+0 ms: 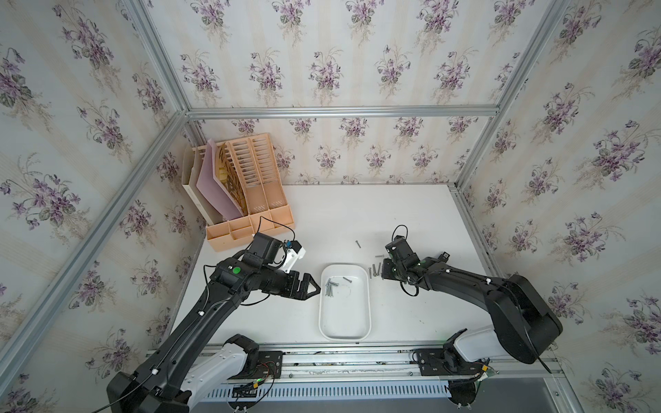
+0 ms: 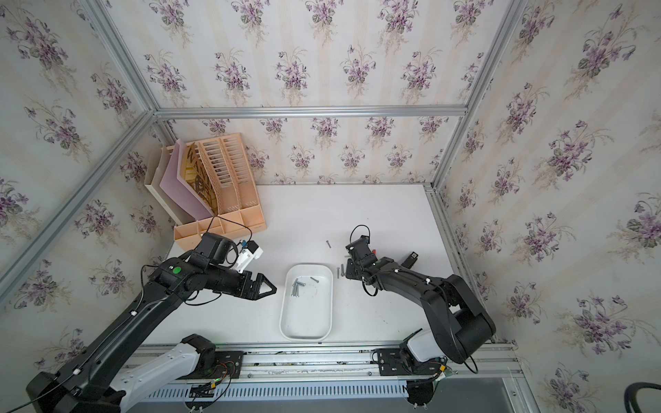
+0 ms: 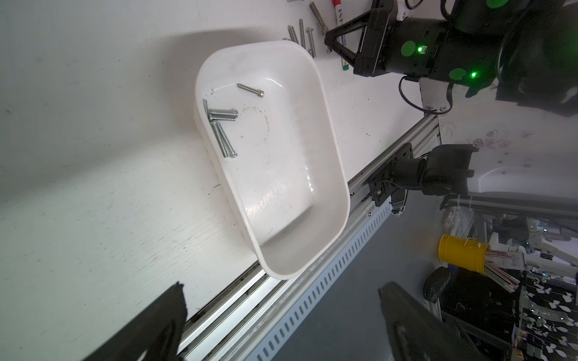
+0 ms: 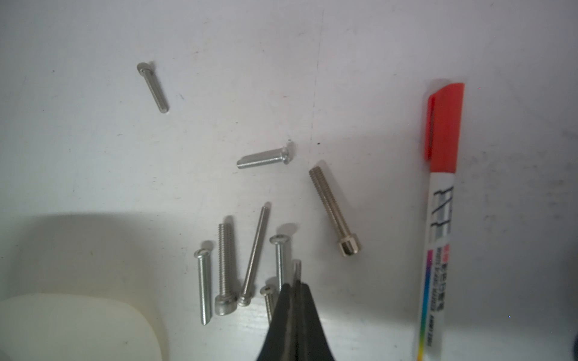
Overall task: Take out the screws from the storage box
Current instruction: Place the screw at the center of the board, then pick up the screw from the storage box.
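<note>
Nearest the lens, the right hand (image 4: 295, 284) is seen pressed fully shut, low over the desk (image 4: 93, 125). A short shaft shows just past its tips; whether it is pinched cannot be told. Several screws (image 4: 225, 265) are laid out on the desk just beside the far right corner of the box (image 3: 281, 187), between it and a pen (image 4: 441, 203). More are left inside, bunched against the left wall. The box is set by the desk's front edge, and the left hand (image 3: 281, 285) is held wide open and empty beside it.

If the shut hand is swept sideways, the round screws on the desk could be rolled away. Those against the wall may be missed, or the light box shoved toward the front edge.
</note>
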Robot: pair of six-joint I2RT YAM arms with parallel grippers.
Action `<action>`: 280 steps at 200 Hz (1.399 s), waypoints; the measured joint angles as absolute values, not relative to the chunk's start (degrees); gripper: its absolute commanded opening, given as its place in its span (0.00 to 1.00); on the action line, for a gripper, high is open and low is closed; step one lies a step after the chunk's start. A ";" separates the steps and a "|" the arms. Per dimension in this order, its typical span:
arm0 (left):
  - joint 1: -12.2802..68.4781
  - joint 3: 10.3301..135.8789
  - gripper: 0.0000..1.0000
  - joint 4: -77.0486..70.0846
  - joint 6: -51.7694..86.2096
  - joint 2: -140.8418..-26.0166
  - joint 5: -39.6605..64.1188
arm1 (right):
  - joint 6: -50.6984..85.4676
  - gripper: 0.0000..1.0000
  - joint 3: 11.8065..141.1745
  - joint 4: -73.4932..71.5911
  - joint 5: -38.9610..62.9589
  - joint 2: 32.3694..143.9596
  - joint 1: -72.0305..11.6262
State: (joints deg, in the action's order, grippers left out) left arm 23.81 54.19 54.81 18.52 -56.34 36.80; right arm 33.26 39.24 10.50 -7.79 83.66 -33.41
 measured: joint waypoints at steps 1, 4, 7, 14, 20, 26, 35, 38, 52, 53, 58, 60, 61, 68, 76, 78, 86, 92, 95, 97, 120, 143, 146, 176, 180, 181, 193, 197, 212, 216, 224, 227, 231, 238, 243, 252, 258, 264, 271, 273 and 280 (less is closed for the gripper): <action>23.81 54.19 0.99 54.81 18.52 -56.34 36.80 | 33.26 0.08 39.24 10.50 -7.77 83.68 -33.41; 23.81 54.19 0.99 54.81 18.52 -56.36 36.80 | 33.26 0.08 39.31 10.52 -7.66 83.77 -33.39; 23.81 54.19 0.99 54.81 18.52 -56.36 36.80 | 33.26 0.09 39.35 10.50 -7.53 83.83 -33.36; 23.81 54.19 0.99 54.81 18.52 -56.36 36.80 | 33.23 0.09 39.40 10.50 -6.98 83.99 -33.36; 23.81 54.19 1.00 54.81 18.52 -56.38 36.80 | 33.23 0.09 39.42 10.41 -6.70 84.09 -33.36; 23.81 54.19 1.00 54.81 18.52 -56.42 36.80 | 33.19 0.09 39.46 10.39 -6.52 84.31 -33.36; 23.81 54.19 1.00 54.81 18.52 -56.42 36.80 | 33.17 0.09 39.57 10.33 -6.28 84.68 -33.36; 23.81 54.19 1.00 54.81 18.52 -56.42 36.80 | 33.15 0.09 39.62 10.31 -6.09 84.84 -33.36; 23.81 54.19 1.00 54.81 18.52 -56.29 36.80 | 33.01 0.11 39.70 10.20 -5.08 85.23 -33.36; 23.81 54.19 0.99 54.81 18.52 -56.29 36.80 | 33.01 0.11 39.72 10.20 -5.08 85.25 -33.36; 23.81 54.19 1.00 54.81 18.52 -56.29 36.80 | 33.01 0.12 39.72 10.15 -5.08 85.34 -33.36; 23.81 54.19 1.00 54.81 18.52 -56.29 36.80 | 33.01 0.12 39.75 10.13 -5.04 85.34 -33.36; 23.81 54.19 0.99 54.81 18.52 -56.29 36.80 | 33.01 0.12 39.75 10.13 -5.02 85.34 -33.36; 23.81 54.19 0.99 54.81 18.52 -56.31 36.80 | 32.99 0.14 39.83 10.15 -4.93 85.34 -33.36; 23.81 54.19 1.00 54.81 18.52 -56.34 36.80 | 32.97 0.16 39.86 10.09 -4.93 85.34 -33.36; 23.81 54.19 0.99 54.81 18.52 -56.34 36.80 | 32.97 0.16 39.86 10.09 -4.93 85.32 -33.36; 23.81 54.19 0.99 54.81 18.52 -56.34 36.80 | 32.97 0.18 39.86 10.15 -4.93 85.27 -33.36; 23.81 54.19 0.99 54.81 18.52 -56.36 36.80 | 32.95 0.19 39.83 10.15 -4.93 85.23 -33.36; 23.81 54.19 1.00 54.81 18.52 -56.36 36.80 | 32.95 0.19 39.83 10.13 -4.93 85.23 -33.36; 23.81 54.19 1.00 54.81 18.52 -56.36 36.80 | 32.93 0.19 39.83 10.13 -4.93 85.21 -33.36; 23.81 54.19 0.99 54.81 18.52 -56.34 36.80 | 32.82 0.19 39.83 10.15 -4.95 85.23 -33.36; 23.81 54.19 1.00 54.81 18.52 -56.34 36.80 | 32.67 0.18 39.77 10.09 -4.49 84.86 -33.36; 23.81 54.19 1.00 54.81 18.52 -56.34 36.80 | 32.58 0.18 39.70 10.02 -4.25 84.71 -33.36; 23.81 54.19 1.00 54.81 18.52 -56.36 36.80 | 31.48 0.18 37.01 7.42 -1.08 78.96 -33.50; 23.81 54.19 1.00 54.81 18.52 -56.36 36.80 | 31.46 0.19 36.53 7.09 -0.51 77.78 -33.69; 23.81 54.19 1.00 54.81 18.52 -56.36 36.80 | 31.46 0.19 36.45 7.03 -0.40 77.49 -33.76; 23.81 54.19 1.00 54.81 18.52 -56.34 36.80 | 31.00 0.21 35.20 5.61 0.08 73.87 -34.87; 23.81 54.19 1.00 54.81 18.52 -56.34 36.80 | 30.85 0.22 34.85 5.13 0.30 72.42 -35.64; 23.81 54.19 1.00 54.81 18.52 -56.34 36.80 | 29.69 0.23 34.02 3.62 0.67 67.72 -39.33; 23.81 54.19 0.99 54.81 18.52 -56.34 36.80 | 29.34 0.23 33.93 3.11 0.64 66.54 -40.66; 23.81 54.19 0.99 54.81 18.52 -56.36 36.80 | 28.38 0.23 33.85 2.13 0.30 64.64 -43.09; 23.81 54.19 1.00 54.81 18.52 -56.36 36.80 | 28.23 0.23 33.82 1.87 0.16 64.20 -43.83; 23.81 54.19 1.00 54.81 18.52 -56.36 36.80 | 27.99 0.23 33.80 1.43 -0.08 63.55 -45.04; 23.81 54.19 0.99 54.81 18.52 -56.36 36.80 | 27.16 0.24 33.76 0.75 -0.49 62.85 -46.59; 23.81 54.19 1.00 54.81 18.52 -56.36 36.80 | 26.79 0.23 33.74 0.34 -0.80 62.57 -47.57; 23.81 54.19 0.99 54.81 18.52 -56.36 36.80 | 26.28 0.23 33.91 -0.12 -1.56 62.74 -49.43; 23.81 54.19 0.99 54.81 18.52 -56.34 36.80 | 25.69 0.22 34.28 -0.03 -2.70 63.26 -50.85; 23.81 54.19 1.00 54.81 18.52 -56.34 36.80 | 25.32 0.22 34.85 -0.03 -3.53 64.20 -52.49; 23.81 54.19 1.00 54.81 18.52 -56.31 36.80 | 24.75 0.21 35.66 -0.01 -4.10 65.43 -54.30; 23.81 54.19 1.00 54.81 18.52 -56.29 36.80 | 24.60 0.21 35.88 0.01 -4.36 65.73 -54.72; 23.81 54.19 0.99 54.81 18.52 -56.29 36.80 | 23.90 0.20 36.84 0.10 -5.39 67.20 -56.45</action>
